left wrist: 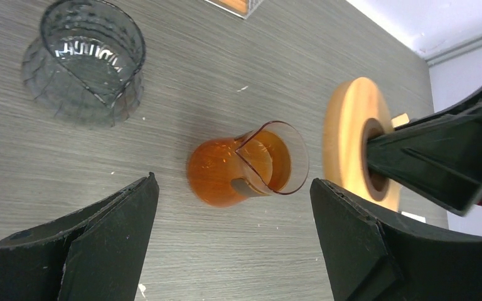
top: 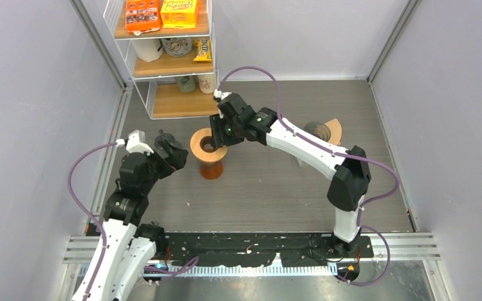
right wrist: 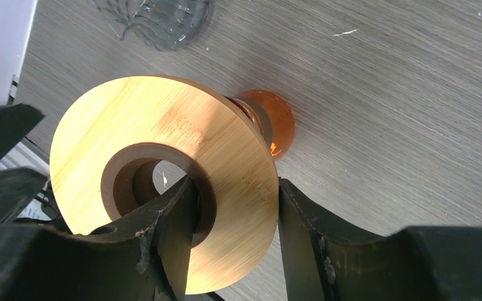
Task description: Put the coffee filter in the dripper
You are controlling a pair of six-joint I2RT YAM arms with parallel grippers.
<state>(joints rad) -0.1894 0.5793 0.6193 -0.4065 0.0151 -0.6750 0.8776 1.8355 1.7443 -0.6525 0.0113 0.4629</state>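
Two arms work over a grey wood-grain table [top: 276, 188]. Positions below are given from the orange glass carafe [top: 211, 168], which stands upright near the table's middle. Left of the carafe and close by, the left gripper [top: 177, 157] hangs with its jaws spread wide and nothing between them. It faces the carafe, in my judgement posted to steady it or to receive a part. Further left of the carafe and a little toward the back stands a smoky textured glass vessel [left wrist: 85, 63], upright and untouched. Directly over the carafe's mouth is a flat round wooden ring [right wrist: 182, 125] with a dark-lined centre hole. The right gripper [right wrist: 232, 194] is clamped on the wooden ring, one finger down through the hole and the other outside the rim. That hold leaves the underside free to settle onto the mouth. The left wrist view shows a slight gap between ring and mouth, so the ring is judged not yet seated. Well to the right of the carafe lies the tan paper coffee filter [top: 336, 127], fanned out and touching a second dark glass piece [top: 315, 132]. Neither gripper is near it. Which glass item is the dripper cone cannot be told. The filter step is judged not begun.
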